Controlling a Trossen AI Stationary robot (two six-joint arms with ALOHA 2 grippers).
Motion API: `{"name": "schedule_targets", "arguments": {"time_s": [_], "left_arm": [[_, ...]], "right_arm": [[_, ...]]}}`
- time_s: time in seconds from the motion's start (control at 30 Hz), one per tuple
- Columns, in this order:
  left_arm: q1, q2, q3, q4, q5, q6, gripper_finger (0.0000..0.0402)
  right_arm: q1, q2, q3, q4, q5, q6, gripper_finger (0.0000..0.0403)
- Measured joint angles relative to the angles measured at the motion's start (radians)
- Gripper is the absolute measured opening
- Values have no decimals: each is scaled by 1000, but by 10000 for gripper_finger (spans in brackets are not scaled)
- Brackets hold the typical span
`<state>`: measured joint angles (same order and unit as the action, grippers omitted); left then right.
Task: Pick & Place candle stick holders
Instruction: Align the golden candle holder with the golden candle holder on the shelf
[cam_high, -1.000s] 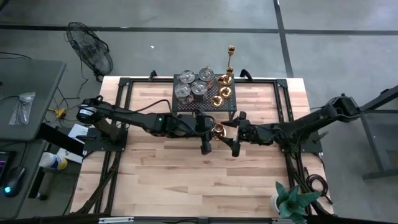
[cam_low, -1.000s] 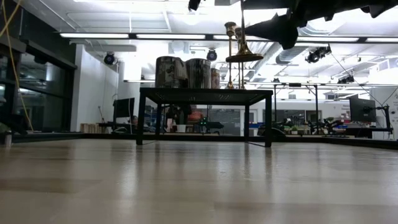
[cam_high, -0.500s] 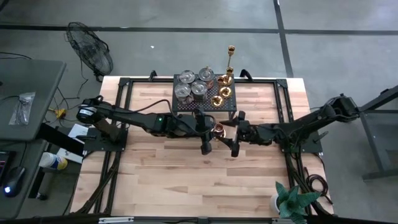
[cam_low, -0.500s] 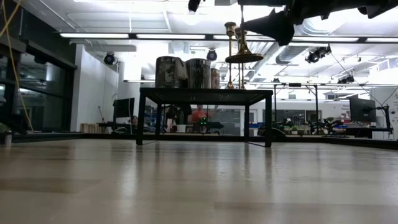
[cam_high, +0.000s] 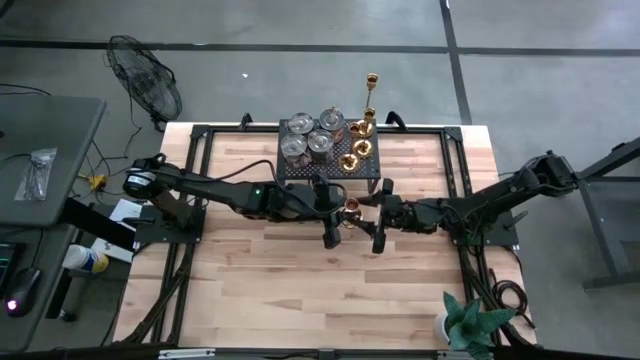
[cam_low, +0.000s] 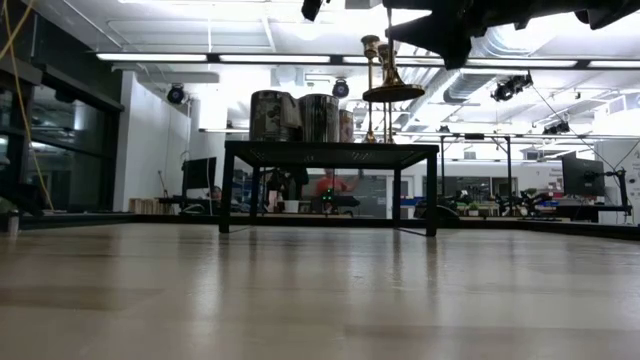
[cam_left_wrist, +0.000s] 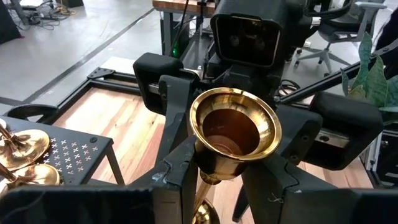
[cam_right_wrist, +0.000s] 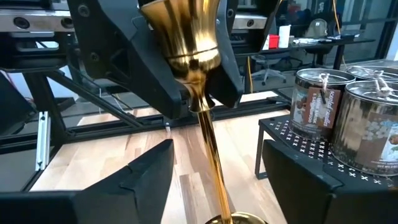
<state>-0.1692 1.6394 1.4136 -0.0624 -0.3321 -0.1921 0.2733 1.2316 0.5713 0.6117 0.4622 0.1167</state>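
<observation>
The wooden table (cam_high: 260, 280) carries the black perforated stand (cam_high: 300, 166) at its far middle, and both arms meet just in front of that stand. On the stand sit silvery round cups (cam_high: 308, 140) in a cluster to one side and brass candlesticks (cam_high: 354, 150) to the other, with a tall slender candlestick (cam_high: 370, 92) rising at the far right corner of the stand. In the low view the cups (cam_low: 295, 116) stand upright on the raised black top.

Between the two arms, off the stand and above the bare wood, is one brass candlestick (cam_high: 350, 208). Its long axis runs near vertical, cup up and round base down; in the left wrist view its flared cup (cam_left_wrist: 234, 127) opens toward the camera, and in the right wrist view the thin stem (cam_right_wrist: 208, 140) leans a little as it drops to the base.

The left gripper (cam_left_wrist: 221, 177) is closed on this candlestick, its dark fingers (cam_left_wrist: 180, 180) pressing the neck just under the cup. The right gripper (cam_right_wrist: 214, 180) is spread wide, its fingers (cam_right_wrist: 146, 180) either side of the lower stem and clear of it.
</observation>
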Motion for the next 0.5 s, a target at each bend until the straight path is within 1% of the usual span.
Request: {"name": "schedule_targets", "arguments": {"time_s": [0.37,0.5], "left_arm": [[0,0,0,0,0,0,101],[0,0,0,1,0,0,101]], "right_arm": [[-6,0,0,7,-3,-13,188],[-20,0,0,7,-33,-13,167]]}}
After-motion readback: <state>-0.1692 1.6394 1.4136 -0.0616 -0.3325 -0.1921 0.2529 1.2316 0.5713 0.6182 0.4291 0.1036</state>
